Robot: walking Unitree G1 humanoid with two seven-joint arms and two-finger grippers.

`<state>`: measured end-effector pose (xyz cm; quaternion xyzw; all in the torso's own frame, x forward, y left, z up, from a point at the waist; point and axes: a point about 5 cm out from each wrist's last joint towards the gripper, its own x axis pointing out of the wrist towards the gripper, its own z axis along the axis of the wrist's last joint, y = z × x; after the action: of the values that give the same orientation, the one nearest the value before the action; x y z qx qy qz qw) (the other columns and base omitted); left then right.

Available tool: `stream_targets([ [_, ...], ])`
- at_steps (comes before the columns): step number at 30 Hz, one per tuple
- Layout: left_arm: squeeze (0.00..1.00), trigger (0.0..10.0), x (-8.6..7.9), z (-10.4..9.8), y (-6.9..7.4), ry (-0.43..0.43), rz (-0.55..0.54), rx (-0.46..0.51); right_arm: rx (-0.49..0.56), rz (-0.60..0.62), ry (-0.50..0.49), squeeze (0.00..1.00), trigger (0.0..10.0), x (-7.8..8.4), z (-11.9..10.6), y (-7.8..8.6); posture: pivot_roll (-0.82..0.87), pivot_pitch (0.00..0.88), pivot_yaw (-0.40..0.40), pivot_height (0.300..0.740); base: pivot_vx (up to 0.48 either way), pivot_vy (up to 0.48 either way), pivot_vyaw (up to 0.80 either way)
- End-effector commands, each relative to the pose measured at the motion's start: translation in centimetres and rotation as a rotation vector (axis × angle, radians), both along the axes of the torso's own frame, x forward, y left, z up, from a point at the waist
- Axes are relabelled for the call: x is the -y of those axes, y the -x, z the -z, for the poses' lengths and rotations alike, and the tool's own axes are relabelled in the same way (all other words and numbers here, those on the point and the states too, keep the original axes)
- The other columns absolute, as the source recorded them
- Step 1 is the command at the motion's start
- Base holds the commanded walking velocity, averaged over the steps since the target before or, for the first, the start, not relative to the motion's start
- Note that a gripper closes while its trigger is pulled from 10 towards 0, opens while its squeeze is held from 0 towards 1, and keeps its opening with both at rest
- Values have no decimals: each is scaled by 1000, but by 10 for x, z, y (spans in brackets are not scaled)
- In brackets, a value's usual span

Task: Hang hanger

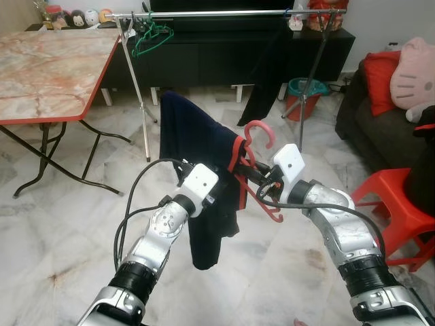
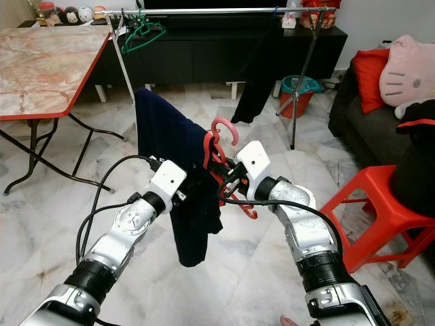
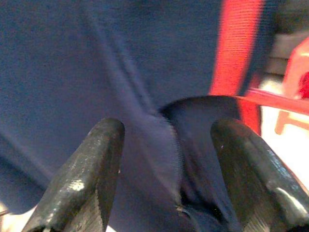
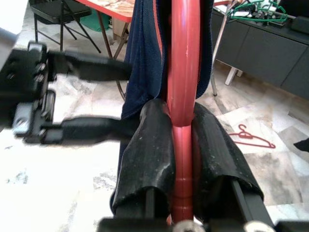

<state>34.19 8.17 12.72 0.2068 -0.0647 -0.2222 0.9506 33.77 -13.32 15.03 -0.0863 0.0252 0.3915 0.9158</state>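
Note:
A red hanger (image 1: 259, 131) carries a navy garment (image 1: 194, 139) and is held up in front of me, hook upward. My right gripper (image 4: 181, 111) is shut on the hanger's red stem just below the hook. My left gripper (image 3: 167, 128) is at the garment's side, open, with a fold of navy cloth lying between its spread fingers (image 3: 96, 159). Far ahead stands a metal clothes rail (image 1: 224, 12) with green hangers (image 1: 151, 37) at its left end and a black garment (image 1: 265, 75) hanging near its right end.
A marble-topped folding table (image 1: 47, 68) stands at the left. A red plastic stool (image 1: 401, 204) and a dark sofa (image 1: 380, 122) with cushions are at the right. A red bin with a teal liner (image 1: 302, 92) sits by the rail's right stand. Another red hanger (image 4: 251, 137) lies on the floor.

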Motion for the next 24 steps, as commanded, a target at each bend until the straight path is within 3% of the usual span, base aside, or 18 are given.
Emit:
stream_targets([
  [1, 0, 10000, -8, 0, -6, -19, -72, -5, 78, -36, -23, 0, 0, -6, -21, -1, -172, 0, -45, 740, 0, 0, 0],
  [5, 0, 10000, -26, -3, -14, -1, -233, 7, 75, -50, -23, 0, 0, -5, -21, 1, -171, 0, -50, 740, 0, 0, 0],
  [12, 0, 10000, -23, -1, -15, 7, -229, 0, 71, -56, -25, 0, 0, -6, -21, 2, -173, 0, -52, 740, 0, 0, 0],
  [13, 0, 9098, -20, 0, -14, 16, -219, -3, 70, -58, -25, 0, 0, -6, -21, 2, -174, 0, -54, 740, 0, 0, 0],
  [14, 0, 3686, -17, 0, -13, 32, -205, -4, 69, -61, -26, 0, 0, -6, -21, 3, -174, 0, -54, 740, 0, 0, 0],
  [19, 0, 3647, -10, -3, -11, 72, -160, 10, 63, -65, -27, 0, 0, -6, -20, 3, -174, 0, -56, 740, 0, 0, 0],
  [20, 0, 2667, -9, -4, -11, 75, -160, 13, 58, -75, -25, 0, 0, -6, -20, 4, -174, 0, -56, 740, 0, 0, 0],
  [24, 0, 2549, -9, -3, -11, 71, -163, 13, 52, -103, -18, 0, 0, -7, -19, 7, -174, 0, -57, 740, 0, 0, 0],
])
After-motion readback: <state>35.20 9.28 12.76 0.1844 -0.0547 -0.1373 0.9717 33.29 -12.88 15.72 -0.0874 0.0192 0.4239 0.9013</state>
